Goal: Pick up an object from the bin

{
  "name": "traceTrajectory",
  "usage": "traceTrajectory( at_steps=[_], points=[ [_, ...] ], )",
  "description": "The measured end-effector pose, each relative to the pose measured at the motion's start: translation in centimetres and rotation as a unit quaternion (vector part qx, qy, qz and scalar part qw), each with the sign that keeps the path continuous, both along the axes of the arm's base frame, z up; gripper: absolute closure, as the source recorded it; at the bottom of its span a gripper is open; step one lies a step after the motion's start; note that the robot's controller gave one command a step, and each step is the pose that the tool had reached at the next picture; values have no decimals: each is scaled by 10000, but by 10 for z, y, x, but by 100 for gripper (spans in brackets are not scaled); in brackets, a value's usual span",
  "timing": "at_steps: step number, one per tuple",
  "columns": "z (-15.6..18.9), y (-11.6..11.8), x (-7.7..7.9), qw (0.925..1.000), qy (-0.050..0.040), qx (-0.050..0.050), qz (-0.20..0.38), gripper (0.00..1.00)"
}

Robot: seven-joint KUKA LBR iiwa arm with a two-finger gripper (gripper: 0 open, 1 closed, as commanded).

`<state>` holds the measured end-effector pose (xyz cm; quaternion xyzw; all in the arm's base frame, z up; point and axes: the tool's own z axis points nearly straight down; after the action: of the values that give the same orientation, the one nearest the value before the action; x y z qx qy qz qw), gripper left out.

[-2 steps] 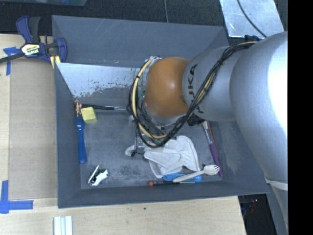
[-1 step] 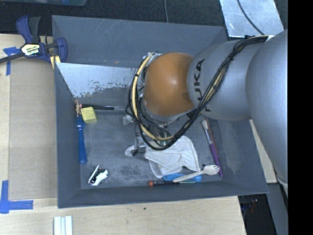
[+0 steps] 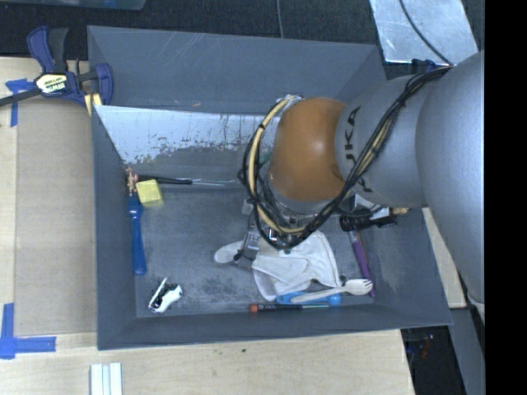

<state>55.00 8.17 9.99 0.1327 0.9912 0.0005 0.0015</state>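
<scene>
My gripper [image 3: 249, 247] reaches down under the orange wrist cover to the bin floor, right of the middle. It stands at the left edge of a crumpled white cloth [image 3: 300, 270], and a pale grey flap [image 3: 226, 256] sticks out just to its left. A white plastic fork [image 3: 350, 287] and a blue pen [image 3: 309, 299] lie along the cloth's front edge. A purple pen [image 3: 360, 255] lies to the right of the cloth.
At the left wall lie a yellow block [image 3: 149, 192] and a blue-handled brush [image 3: 137, 239]. A thin black rod [image 3: 193, 182] runs along the back. A small white and black clip [image 3: 165, 295] sits at the front left. The arm covers the bin's right back part.
</scene>
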Motion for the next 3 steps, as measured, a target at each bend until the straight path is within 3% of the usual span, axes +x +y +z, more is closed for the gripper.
traceTrajectory(
  at_steps=[1, 2, 3],
  points=[
    [-29, -8, -4, 9986, -79, 30, 529, 0],
    [-28, 17, -12, 10000, -62, 11, 73, 100],
    [-28, 17, -12, 10000, -62, 12, 70, 100]
  ],
)
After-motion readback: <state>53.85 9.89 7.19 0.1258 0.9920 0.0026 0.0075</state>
